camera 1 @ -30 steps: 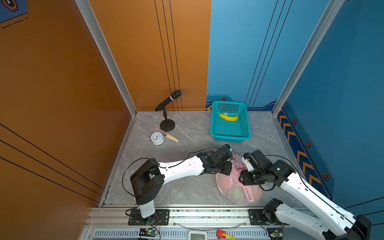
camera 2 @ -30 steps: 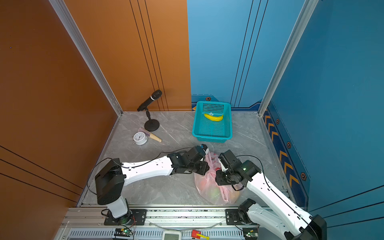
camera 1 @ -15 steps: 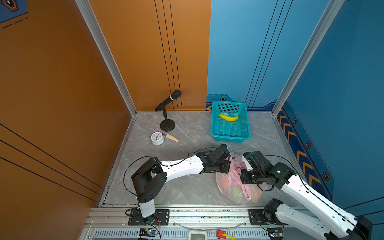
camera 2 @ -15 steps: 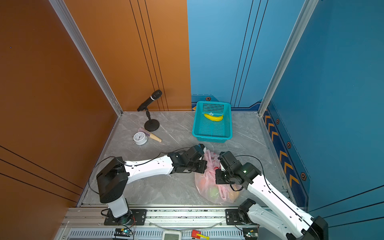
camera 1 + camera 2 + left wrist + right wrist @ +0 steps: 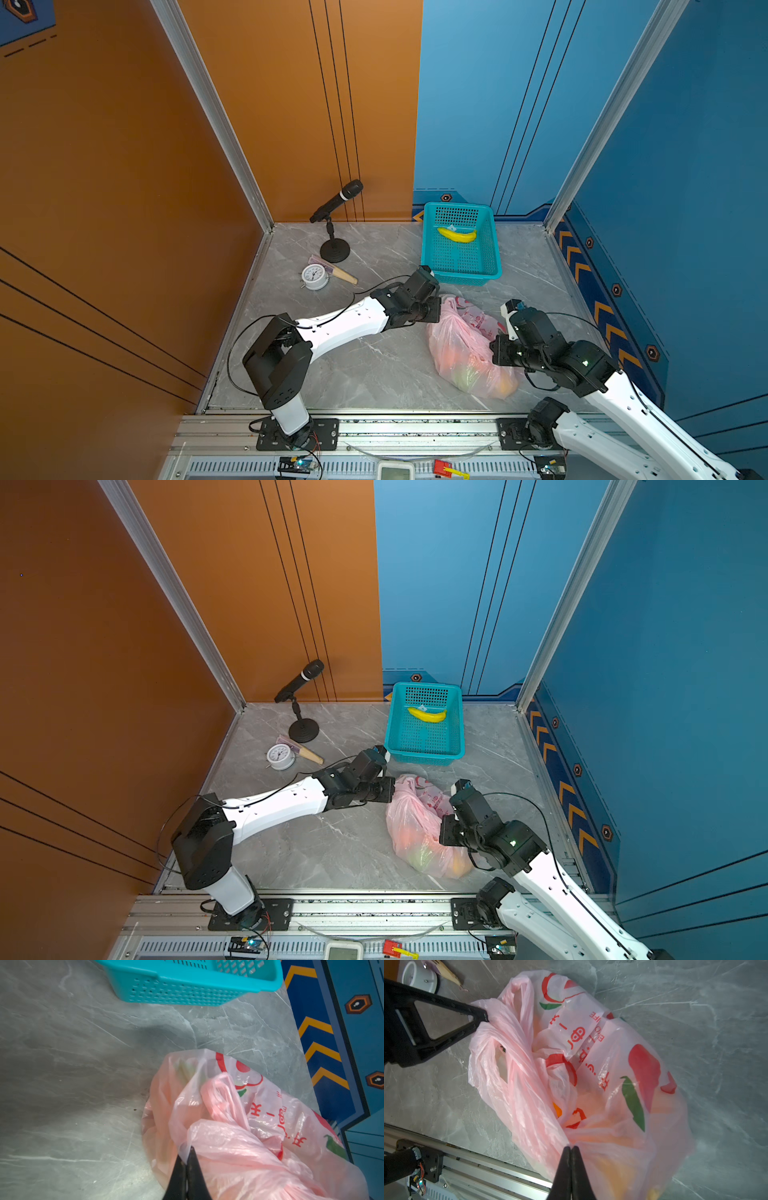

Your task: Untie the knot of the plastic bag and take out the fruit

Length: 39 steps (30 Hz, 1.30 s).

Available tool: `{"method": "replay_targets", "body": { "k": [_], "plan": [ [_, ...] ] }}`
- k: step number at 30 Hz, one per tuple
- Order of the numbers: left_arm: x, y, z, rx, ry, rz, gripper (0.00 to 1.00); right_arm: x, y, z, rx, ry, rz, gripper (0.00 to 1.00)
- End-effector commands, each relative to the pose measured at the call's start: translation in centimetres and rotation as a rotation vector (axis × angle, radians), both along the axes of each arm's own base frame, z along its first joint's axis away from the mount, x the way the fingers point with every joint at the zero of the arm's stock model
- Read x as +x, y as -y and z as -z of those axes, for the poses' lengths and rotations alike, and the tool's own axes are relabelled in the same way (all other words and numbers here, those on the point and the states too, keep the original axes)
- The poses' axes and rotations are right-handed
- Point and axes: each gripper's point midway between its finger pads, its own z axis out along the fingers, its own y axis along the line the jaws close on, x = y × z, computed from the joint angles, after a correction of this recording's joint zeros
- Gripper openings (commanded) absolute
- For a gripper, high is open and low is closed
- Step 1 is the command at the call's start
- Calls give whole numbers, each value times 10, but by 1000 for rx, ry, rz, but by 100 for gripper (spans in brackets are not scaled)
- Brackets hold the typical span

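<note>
The plastic bag lies on its side on the grey table, near the front rail and apart from the teal basket; through its pale-pink film the fruit shows as blurred orange and green in both top views, inside the bag; the basket holds one yellow banana; the left claw is closed, its black tips pinching a fold of film at the bag's end nearer the basket; the right claw is likewise closed on a pinch of film over the fuller part; both top views hide these pinches behind the wrists, and only the wrist views show tips meeting on plastic; the left wrist view shows the basket's perforated outer wall but not the banana; the right wrist view shows the left claw's side against the film, a handle loop standing open, a sliver of bare orange between folds, and the alarm clock; whether the knot is tied or loose cannot be told from the crumpled straps; a microphone stands at the table's back left.
</note>
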Motion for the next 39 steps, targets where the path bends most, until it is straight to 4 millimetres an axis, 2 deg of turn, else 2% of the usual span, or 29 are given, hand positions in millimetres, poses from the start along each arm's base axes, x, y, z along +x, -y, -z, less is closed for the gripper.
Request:
{"method": "replay_targets", "body": {
  "k": [1,8,13,16,20,22,26,27,29,31,34,39],
  "plan": [
    [13,-30,-7,52,36,-49,0,4,17,-12,2,55,104,0],
    [30,-52,-27,17,58,-113,0,9,35,-40,95,180,227,0],
    [37,-79,-47,-39,82,-203,0,16,48,-69,210,315,346,0],
    [40,-94,-63,-66,108,-241,0,21,43,-79,265,355,340,0],
    [39,-105,-81,-95,137,-260,0,22,31,-77,318,342,310,0],
    [34,-105,-83,-100,135,-253,12,20,27,-69,324,304,299,0],
    [18,-103,-82,-105,127,-243,22,9,27,-37,306,175,330,1],
    [14,-104,-84,-112,127,-247,26,5,31,-30,291,141,350,9],
    [3,-104,-89,-122,127,-251,34,0,36,-23,254,103,369,17],
    [-9,-103,-96,-128,130,-254,42,-3,40,-26,215,98,357,25],
    [-27,-98,-103,-147,114,-273,46,-2,48,-39,148,131,336,33],
    [-58,-83,-107,-204,62,-314,58,11,51,-83,81,241,283,43]
  ]
}}
